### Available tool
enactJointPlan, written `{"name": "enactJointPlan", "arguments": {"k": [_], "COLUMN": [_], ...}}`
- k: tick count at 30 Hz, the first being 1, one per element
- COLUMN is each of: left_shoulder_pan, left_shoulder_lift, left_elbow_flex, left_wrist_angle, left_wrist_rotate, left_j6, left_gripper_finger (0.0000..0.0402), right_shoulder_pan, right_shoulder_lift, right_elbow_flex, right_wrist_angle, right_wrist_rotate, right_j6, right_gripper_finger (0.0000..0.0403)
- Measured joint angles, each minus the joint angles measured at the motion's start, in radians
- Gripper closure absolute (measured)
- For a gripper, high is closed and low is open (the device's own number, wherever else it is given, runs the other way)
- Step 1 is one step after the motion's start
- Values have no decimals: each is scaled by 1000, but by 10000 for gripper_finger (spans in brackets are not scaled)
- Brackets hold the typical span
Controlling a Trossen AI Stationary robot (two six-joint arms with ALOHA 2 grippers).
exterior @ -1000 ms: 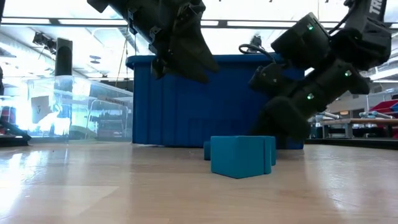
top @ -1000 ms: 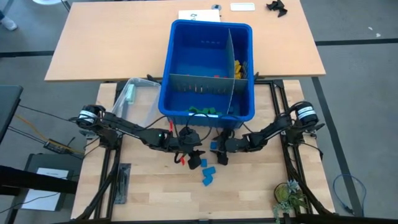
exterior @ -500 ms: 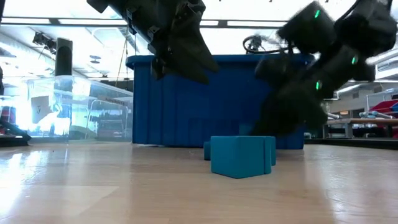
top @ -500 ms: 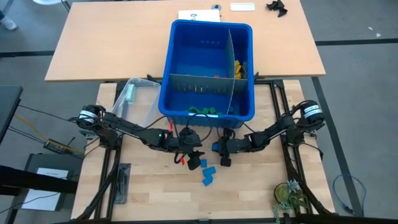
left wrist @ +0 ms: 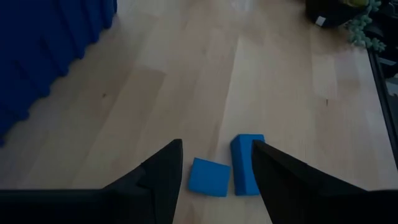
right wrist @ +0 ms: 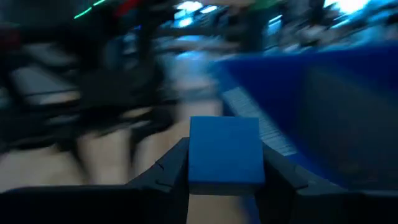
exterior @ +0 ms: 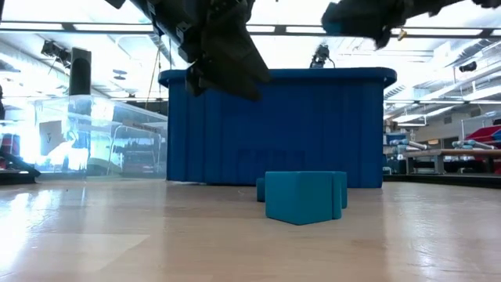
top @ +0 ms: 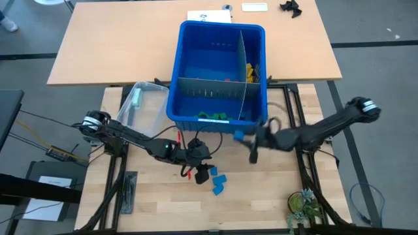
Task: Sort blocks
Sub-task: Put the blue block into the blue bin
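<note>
Blocks: blue block clamped in right gripper jaws, lifted clear of tabletop, just in front of blue bin near wall, above rim height in low view. Three more blue blocks loose on tabletop, in front of bin and apart from it; in left wrist view one lying flat, another just beside it, partly behind a finger. Left gripper hovering low over those two, jaws open, nothing between them, fingers framing the pair from above. Small red piece on left arm beside gripper, can't tell what it is. Inside bin: green blocks in near compartment against front wall, yellow blocks in right compartment beyond grey divider. Clear tub just left of bin, touching or nearly so, pale green object inside. Right arm stretched across from right edge of tabletop toward bin front; left arm reaching in from left edge. Right wrist view heavily blurred apart from gripped block.
</note>
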Motion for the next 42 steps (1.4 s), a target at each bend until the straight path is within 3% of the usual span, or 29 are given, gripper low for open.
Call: {"name": "enactJointPlan", "arguments": {"k": [6, 10, 16, 20, 26, 34, 42], "left_shoulder_pan": [7, 8, 13, 22, 32, 28, 18], "left_shoulder_lift": [0, 0, 0, 0, 0, 9, 81], "left_elbow_flex": [0, 0, 0, 0, 0, 1, -29], "left_wrist_angle": [3, 25, 71, 79, 58, 42, 44], "left_wrist_rotate": [-1, -3, -27, -30, -30, 30, 94], "left_j6": [21, 50, 82, 98, 119, 200, 300], "left_gripper_finger": [202, 202, 202, 202, 202, 198, 146], "right_shoulder_pan": [-91, -177, -328, -414, -474, -457, -413], "right_shoulder_lift": [-212, -278, -248, -182, -94, -95, -94], "right_elbow_flex": [0, 0, 11, 105, 263, 298, 298], "right_wrist_angle": [-133, -206, -385, -608, -868, -848, -852], "right_wrist_rotate": [170, 182, 39, -67, -178, -228, -230], "right_j6": [-135, -141, -80, 9, 77, 80, 96], "right_gripper_finger": [274, 274, 274, 274, 227, 166, 145]}}
